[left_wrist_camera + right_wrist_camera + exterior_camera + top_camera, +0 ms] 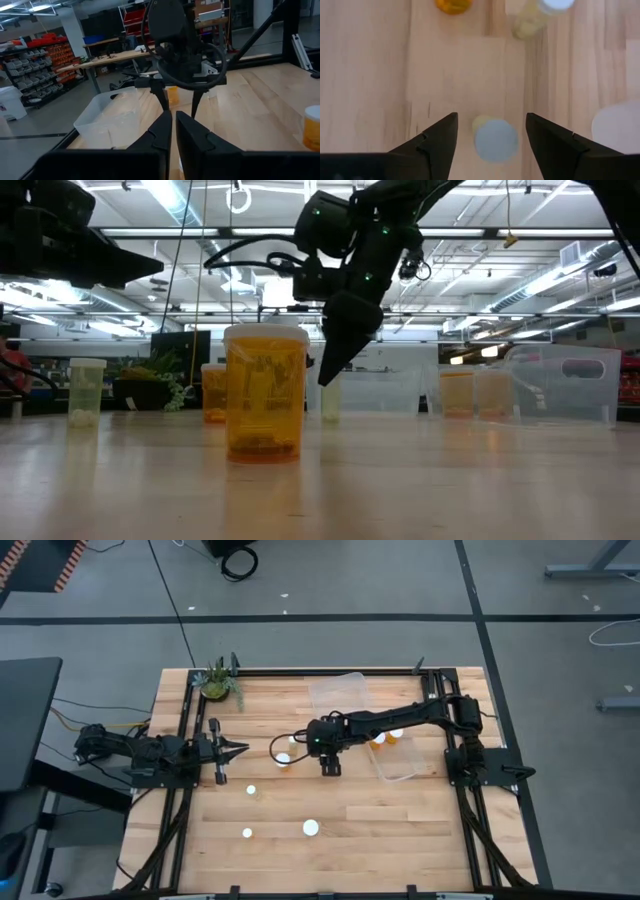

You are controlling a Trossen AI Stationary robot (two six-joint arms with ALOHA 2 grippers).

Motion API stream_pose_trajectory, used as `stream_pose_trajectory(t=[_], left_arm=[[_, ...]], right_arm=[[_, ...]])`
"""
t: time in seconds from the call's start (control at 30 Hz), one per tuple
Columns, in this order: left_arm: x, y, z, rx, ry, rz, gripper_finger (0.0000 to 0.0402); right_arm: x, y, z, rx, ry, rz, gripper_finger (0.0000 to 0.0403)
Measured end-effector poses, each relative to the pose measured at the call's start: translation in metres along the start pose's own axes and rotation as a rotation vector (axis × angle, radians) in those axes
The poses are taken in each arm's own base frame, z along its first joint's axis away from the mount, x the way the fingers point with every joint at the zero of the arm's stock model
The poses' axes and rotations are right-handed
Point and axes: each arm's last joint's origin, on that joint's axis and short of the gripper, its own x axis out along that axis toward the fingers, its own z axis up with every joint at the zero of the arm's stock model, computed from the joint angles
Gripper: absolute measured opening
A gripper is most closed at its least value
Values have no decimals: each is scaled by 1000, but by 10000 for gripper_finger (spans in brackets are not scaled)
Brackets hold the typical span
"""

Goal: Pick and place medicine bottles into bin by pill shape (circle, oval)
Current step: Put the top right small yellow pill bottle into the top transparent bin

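Note:
A small pale medicine bottle with a white cap (495,141) stands upright on the wooden table. My right gripper (491,119) hangs open over it, pointing steeply down, one finger on either side and clear of it. In the low view its fingertips (326,372) are just above that bottle (330,402). Two more bottles (283,759) (293,738) stand just beyond it, toward the left. Others stand near the front (311,828) (247,833) (251,790). My left gripper (240,748) waits shut and level at the table's left.
A clear bin (408,768) on the right holds amber bottles (380,743); a second clear bin (340,690) stands at the far edge. A small plant (218,682) sits at the far left corner. A large amber bottle (264,392) stands nearest the low camera.

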Motion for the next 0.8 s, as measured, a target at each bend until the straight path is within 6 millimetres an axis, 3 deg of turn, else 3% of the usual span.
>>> stream_pose_trajectory(t=[0.47,0.8], left_arm=[[0,0,0,0,0,0,38],[0,0,0,0,0,0,28]], right_arm=[[0,0,-3,5,34,1,170],[-27,-14,-4,48,23,-24,134]])
